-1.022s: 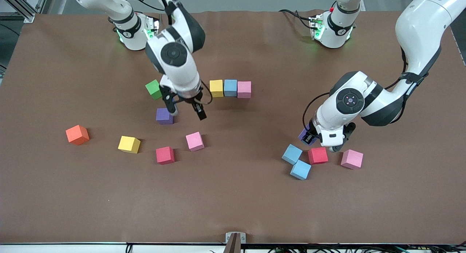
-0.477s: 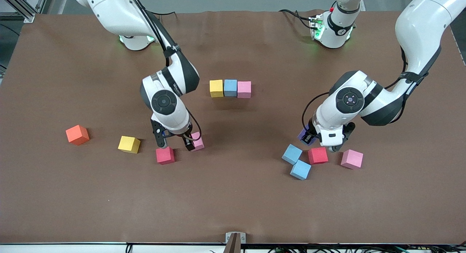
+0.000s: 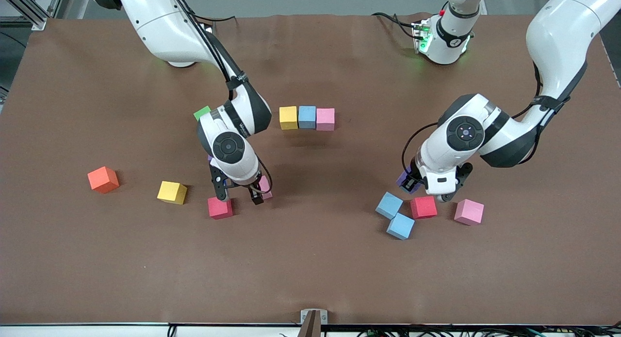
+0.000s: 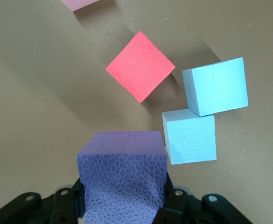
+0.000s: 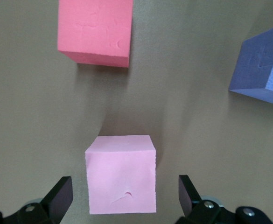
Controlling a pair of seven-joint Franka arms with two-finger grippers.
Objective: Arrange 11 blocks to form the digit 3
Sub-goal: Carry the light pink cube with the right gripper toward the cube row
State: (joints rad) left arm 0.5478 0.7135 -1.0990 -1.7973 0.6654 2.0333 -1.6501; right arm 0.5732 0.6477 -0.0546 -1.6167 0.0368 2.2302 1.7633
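Blocks lie spread on the brown tabletop [image 3: 310, 269]. Nearest, the right gripper [image 3: 239, 195] is wide open above a pink block [image 5: 121, 173] beside a red block [image 3: 220, 207]. The left gripper [image 3: 427, 189] squeezes a purple block [image 4: 123, 179] above two blue blocks [image 4: 191, 136]. Farther off, three blocks [image 3: 306, 118] touch in a row

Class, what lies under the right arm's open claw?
A pink block on the table, below the right claw's fingers. The arm hides most of it from the front.
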